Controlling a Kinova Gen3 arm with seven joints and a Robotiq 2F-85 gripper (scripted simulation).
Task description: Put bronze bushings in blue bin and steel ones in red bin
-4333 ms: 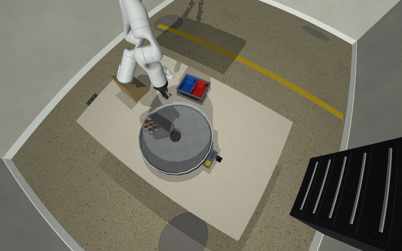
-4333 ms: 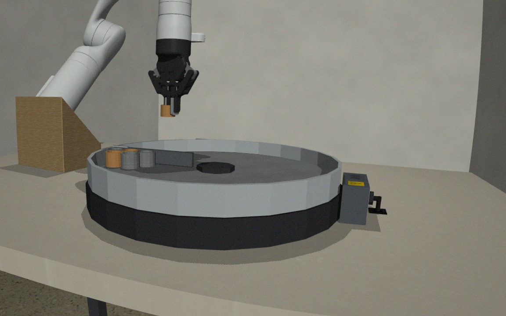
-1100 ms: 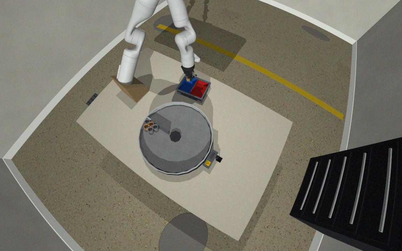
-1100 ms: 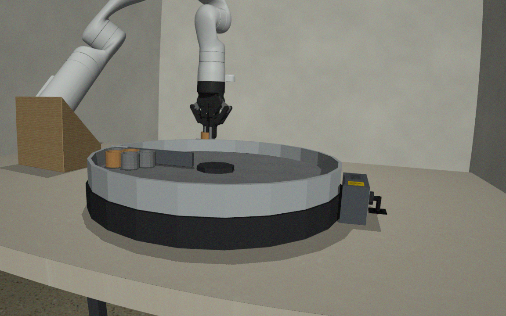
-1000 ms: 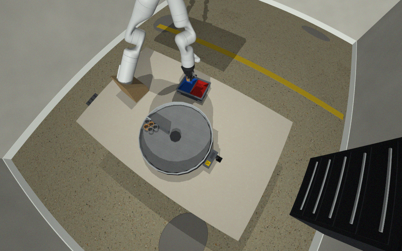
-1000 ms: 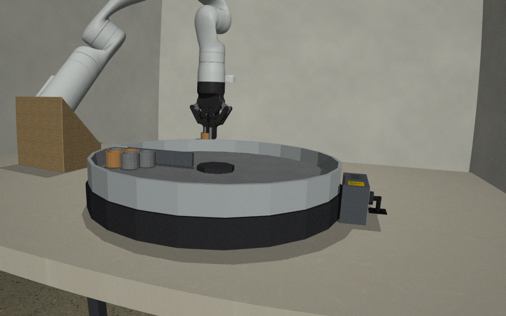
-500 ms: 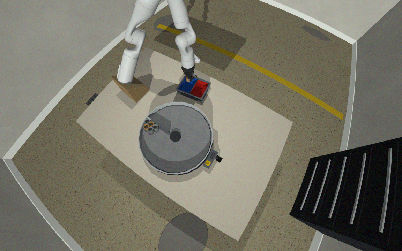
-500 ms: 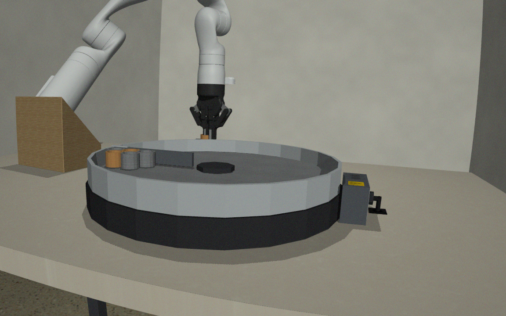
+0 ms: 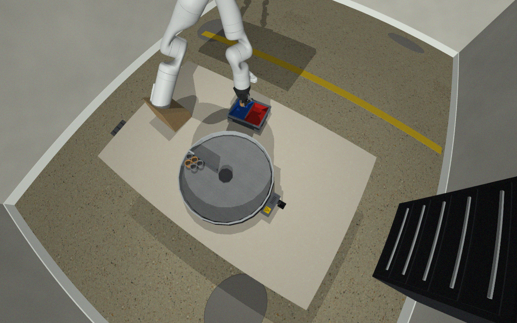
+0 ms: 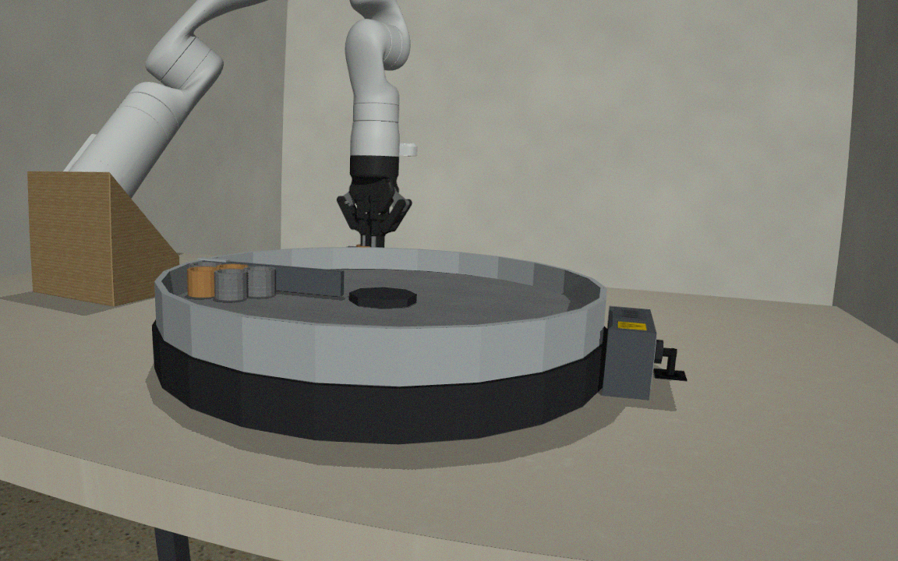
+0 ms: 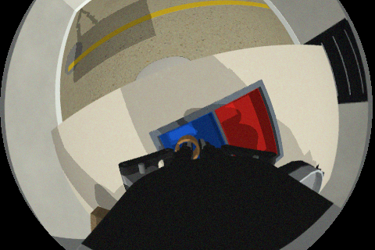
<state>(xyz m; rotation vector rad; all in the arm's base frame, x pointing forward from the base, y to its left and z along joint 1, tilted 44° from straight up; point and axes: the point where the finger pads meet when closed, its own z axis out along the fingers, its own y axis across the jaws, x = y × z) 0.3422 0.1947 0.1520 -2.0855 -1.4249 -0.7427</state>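
Note:
My gripper (image 9: pixel 245 103) (image 10: pixel 372 241) (image 11: pixel 195 145) points down over the blue bin (image 9: pixel 236 113) (image 11: pixel 212 125), shut on the wall of a bronze bushing (image 9: pixel 242 104) (image 10: pixel 360 246) (image 11: pixel 197 149). The bushing is low, around the bin's rim height; whether it touches the bin is unclear. The red bin (image 9: pixel 257 115) (image 11: pixel 250 121) adjoins the blue one. On the turntable (image 9: pixel 240 156) (image 10: pixel 403 355), two bronze bushings (image 10: pixel 201 282) and three steel bushings (image 10: pixel 231 286) stand clustered at the left rim. The blue bin's floor is partly hidden in the wrist view.
A dark guide bar (image 10: pixel 309 281) crosses the turntable beside the cluster, and a black hub (image 9: pixel 225 175) (image 10: pixel 382 298) is at its centre. A grey motor box (image 9: pixel 270 205) (image 10: pixel 630 362) is attached at the side. The arm's wooden wedge base (image 9: pixel 172 116) (image 10: pixel 68 237) stands behind left.

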